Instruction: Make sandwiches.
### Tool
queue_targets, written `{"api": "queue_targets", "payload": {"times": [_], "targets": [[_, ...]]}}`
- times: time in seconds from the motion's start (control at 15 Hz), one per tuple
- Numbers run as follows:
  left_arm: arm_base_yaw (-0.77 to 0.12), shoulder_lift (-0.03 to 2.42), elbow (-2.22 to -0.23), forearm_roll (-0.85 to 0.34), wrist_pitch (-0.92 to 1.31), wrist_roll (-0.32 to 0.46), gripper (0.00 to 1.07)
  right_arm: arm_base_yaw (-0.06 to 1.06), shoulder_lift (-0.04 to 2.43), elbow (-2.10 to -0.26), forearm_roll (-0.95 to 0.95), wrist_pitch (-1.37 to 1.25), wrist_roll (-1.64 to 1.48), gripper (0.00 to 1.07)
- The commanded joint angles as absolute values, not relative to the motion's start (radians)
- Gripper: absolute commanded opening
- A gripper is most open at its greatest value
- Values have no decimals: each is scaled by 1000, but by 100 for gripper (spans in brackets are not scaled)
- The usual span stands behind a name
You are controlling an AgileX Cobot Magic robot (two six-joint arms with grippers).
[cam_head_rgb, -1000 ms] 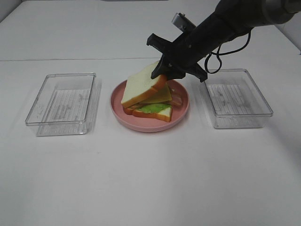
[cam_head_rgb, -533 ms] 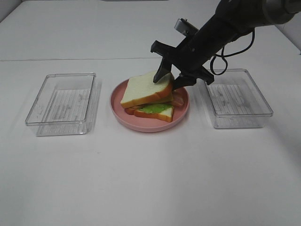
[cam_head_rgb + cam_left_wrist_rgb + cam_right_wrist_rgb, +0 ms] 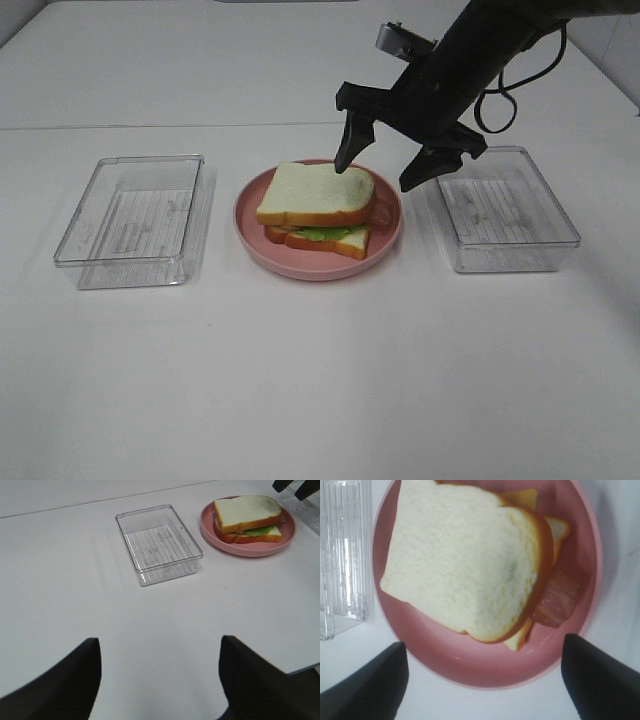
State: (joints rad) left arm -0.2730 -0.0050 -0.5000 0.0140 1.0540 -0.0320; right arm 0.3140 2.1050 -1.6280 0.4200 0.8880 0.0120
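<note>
White-bread sandwich [image 3: 318, 210] beneath spread right tool [image 3: 385, 172]

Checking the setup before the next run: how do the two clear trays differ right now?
The left tray sits left of the pink plate, with no arm near it; the right tray sits right of the plate, with the right gripper open above the sandwich. The left tray also shows in the left wrist view; of the right tray only an edge shows there. Both are clear, ribbed-bottomed, rectangular and hold nothing.
</note>
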Motion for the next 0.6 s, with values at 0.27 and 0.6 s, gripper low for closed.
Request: {"api": "queue_targets", "payload": {"times": [0.27,0.6], "targets": [[-274,-28,-498,8,1045,-32,65,316,1937,-1628,161,1135,10,79],[-274,-28,-498,8,1045,-32,65,316,1685,-1584,41,1280,13,79]]}}
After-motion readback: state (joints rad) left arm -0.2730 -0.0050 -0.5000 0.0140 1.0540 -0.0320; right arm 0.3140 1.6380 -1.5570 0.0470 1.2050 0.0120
